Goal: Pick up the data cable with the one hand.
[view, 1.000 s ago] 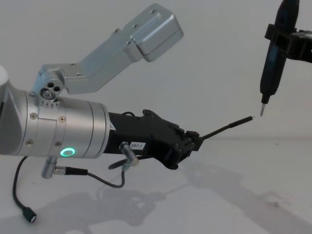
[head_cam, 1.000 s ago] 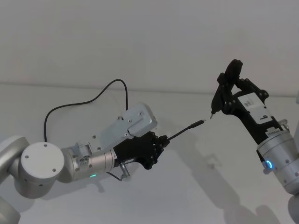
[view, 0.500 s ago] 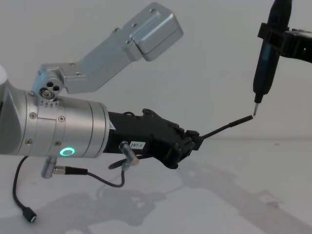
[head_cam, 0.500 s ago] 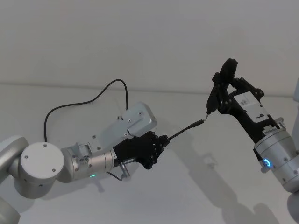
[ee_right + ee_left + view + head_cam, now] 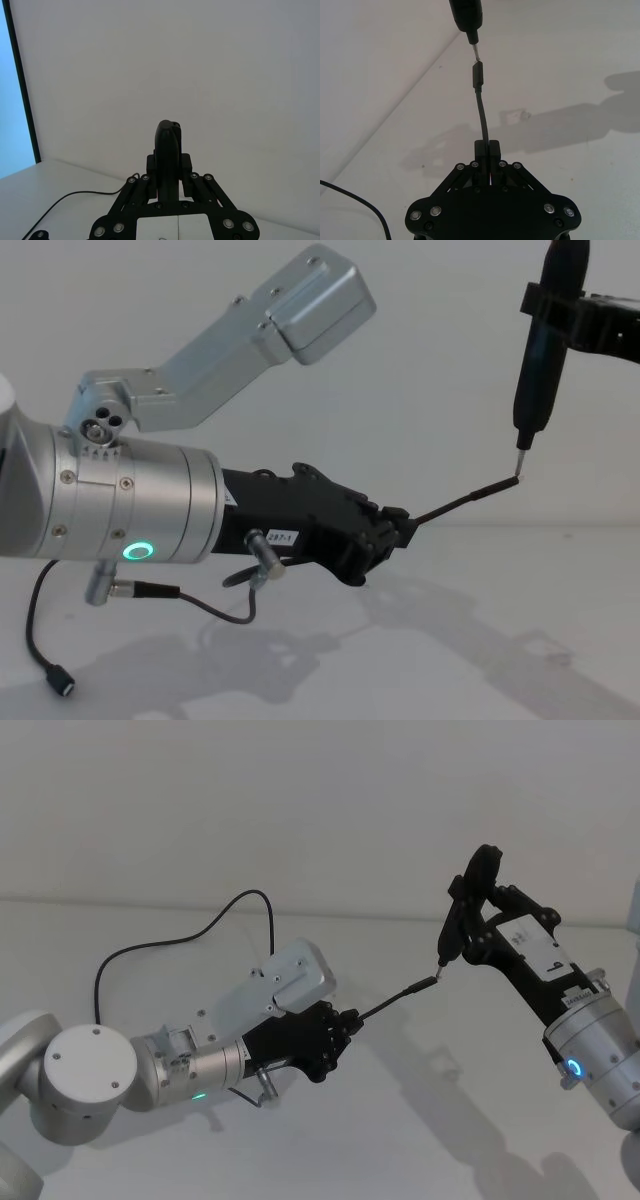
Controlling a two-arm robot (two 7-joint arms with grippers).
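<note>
The data cable [image 5: 200, 933] is a thin black cord looping across the white table behind my left arm. My left gripper [image 5: 350, 1020] is shut on it a little behind its slim plug [image 5: 420, 985], which sticks out forward in the air. In the left wrist view the cable [image 5: 481, 107] rises straight from between the fingers [image 5: 493, 149]. My right gripper [image 5: 482, 935] is shut on an upright black pen-like probe [image 5: 533, 370]. The probe's tip touches the plug's metal end [image 5: 518, 478].
A silver angled bracket [image 5: 300, 300] rises over my left wrist. A short dark wire with a stubby connector [image 5: 60, 685] hangs from that wrist. The white table [image 5: 420, 1120] meets a plain white wall behind.
My right gripper has carried the probe left until its tip meets the plug's end. My left gripper and the cable have stayed still.
</note>
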